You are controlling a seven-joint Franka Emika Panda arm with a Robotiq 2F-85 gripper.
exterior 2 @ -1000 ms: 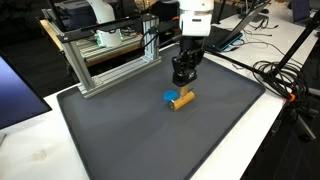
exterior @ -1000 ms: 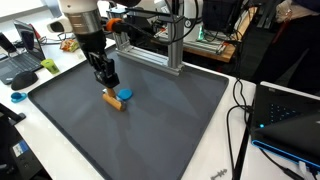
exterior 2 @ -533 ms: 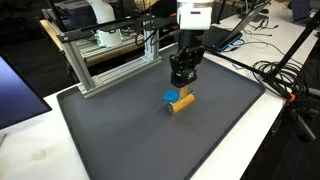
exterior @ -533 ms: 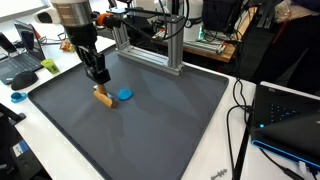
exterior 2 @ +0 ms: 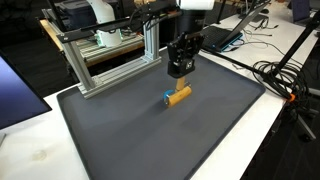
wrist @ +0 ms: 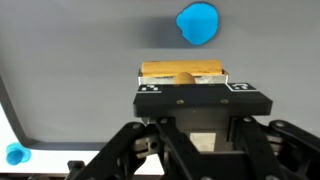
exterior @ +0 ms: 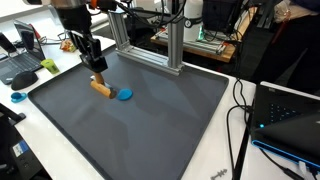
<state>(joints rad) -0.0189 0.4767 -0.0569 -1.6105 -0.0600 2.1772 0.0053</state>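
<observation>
Taking the dark mat (exterior: 150, 120) as the landmark and starting at the left of an exterior view, a laptop (exterior: 20, 68) sits off the mat's left edge. A small blue thing (exterior: 17, 97) lies just outside its far-left corner. Over the far-left part of the mat hangs the gripper (exterior: 97, 78), its jaws drawn in about halfway and clamped on a wooden roller (exterior: 100, 87). The roller is held by its handle and tilts, and it appears to hang a little above the mat rather than lie on it. Just to the right of the roller, a blue disc (exterior: 125, 95) lies flat on the mat. Further right, a metal frame (exterior: 150, 45) stands along the mat's far edge, and cables (exterior: 240, 110) trail beyond the mat's right edge. In an exterior view from another side, the gripper (exterior 2: 179, 80) holds the wooden roller (exterior 2: 181, 96) over the mat's middle, in front of the metal frame (exterior 2: 110, 62). The wrist view shows the wooden roller (wrist: 182, 72) between the fingers, with the blue disc (wrist: 197, 22) on the mat beyond it.
</observation>
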